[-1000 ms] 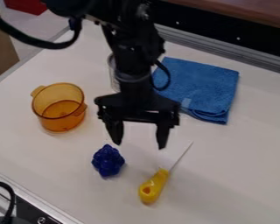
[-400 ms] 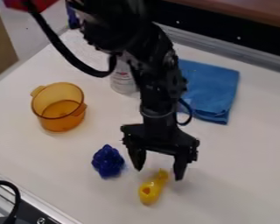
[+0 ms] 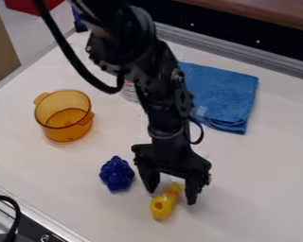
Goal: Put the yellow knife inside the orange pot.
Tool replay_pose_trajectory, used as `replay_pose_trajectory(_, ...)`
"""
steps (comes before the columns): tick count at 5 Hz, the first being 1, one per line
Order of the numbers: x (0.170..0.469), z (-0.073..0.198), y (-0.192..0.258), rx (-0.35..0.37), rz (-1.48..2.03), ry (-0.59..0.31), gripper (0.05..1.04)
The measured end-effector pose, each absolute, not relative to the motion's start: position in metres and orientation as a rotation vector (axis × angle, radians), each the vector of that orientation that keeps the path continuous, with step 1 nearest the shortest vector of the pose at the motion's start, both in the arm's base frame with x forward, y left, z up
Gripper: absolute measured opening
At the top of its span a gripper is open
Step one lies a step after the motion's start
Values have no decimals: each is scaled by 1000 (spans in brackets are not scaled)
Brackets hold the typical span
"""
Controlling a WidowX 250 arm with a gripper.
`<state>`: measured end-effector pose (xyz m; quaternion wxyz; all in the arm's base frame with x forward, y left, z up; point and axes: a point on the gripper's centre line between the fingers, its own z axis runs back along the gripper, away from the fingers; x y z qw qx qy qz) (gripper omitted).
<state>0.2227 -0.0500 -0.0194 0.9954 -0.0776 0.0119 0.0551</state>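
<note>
My gripper (image 3: pixel 171 197) hangs low over the front middle of the table, open, with one finger on each side of the top of the yellow handle. The yellow knife (image 3: pixel 162 207) lies on the table, its handle angled down and to the left; its blade is hidden behind the gripper. Over to the left stands the orange pot (image 3: pixel 64 134), upright and see-through, with two small side handles and nothing visible inside.
A dark blue bumpy object (image 3: pixel 117 174) sits just left of the gripper. Behind the arm are a folded blue cloth (image 3: pixel 225 97) and a partly hidden whitish can (image 3: pixel 130 90). A metal rail (image 3: pixel 243 56) runs along the back edge.
The gripper has come forward and down from above the table's middle to the knife, still open. Knife, pot and blue object have stayed in place.
</note>
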Motion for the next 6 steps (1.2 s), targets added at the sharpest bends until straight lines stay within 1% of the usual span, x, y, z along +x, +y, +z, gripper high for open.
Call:
replay_pose_trajectory(1, 218, -23, -51, -170, 79, 77, 969)
replay_pose_trajectory(2, 217, -26, -49, -166, 78, 84, 709)
replay_pose_trajectory(3, 221, -29, -49, -160, 79, 55, 396)
replay_pose_trajectory(4, 221, -26, -51, -176, 94, 48, 302)
replay_pose_trajectory(5, 217, -9, -54, -191, 93, 70, 302)
replay_pose_trajectory(6, 221, 24, -51, -216, 130, 12, 302)
